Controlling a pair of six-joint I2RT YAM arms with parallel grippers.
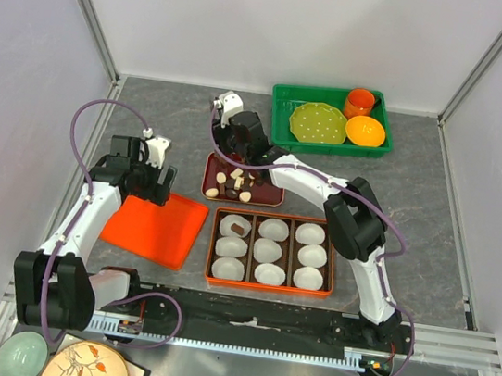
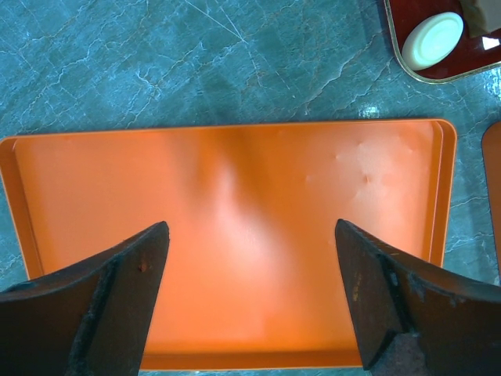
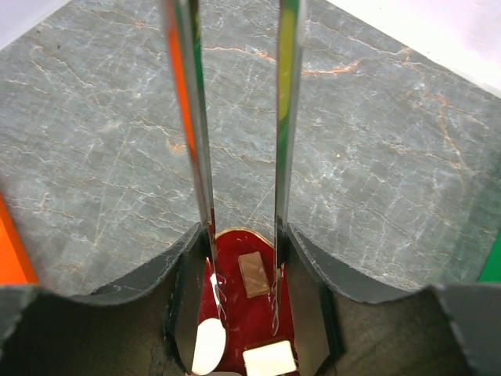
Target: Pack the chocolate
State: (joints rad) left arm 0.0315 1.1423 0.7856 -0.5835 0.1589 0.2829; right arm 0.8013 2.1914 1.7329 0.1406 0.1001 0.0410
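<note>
Chocolate pieces [image 1: 236, 183], brown and cream-white, lie on a dark red tray [image 1: 271, 194]. My right gripper [image 1: 237, 153] hangs over that tray, shut on metal tongs [image 3: 286, 117]. The tong arms stand apart around a brown chocolate [image 3: 254, 274], without clear contact. A white oval [image 3: 208, 345] and a white block [image 3: 270, 359] lie nearer on the red tray [image 3: 235, 244]. The orange box [image 1: 267, 286] holds white paper cups, and one brown piece [image 1: 237, 230] sits in the far-left cup. My left gripper [image 2: 250, 227] is open and empty above the orange lid [image 2: 235, 180].
A green basket [image 1: 281, 108] at the back right holds a green plate [image 1: 318, 123], an orange cup [image 1: 360, 101] and an orange bowl [image 1: 365, 130]. Bowls and a mug [image 1: 21, 357] stand off the table's near left. Walls enclose three sides.
</note>
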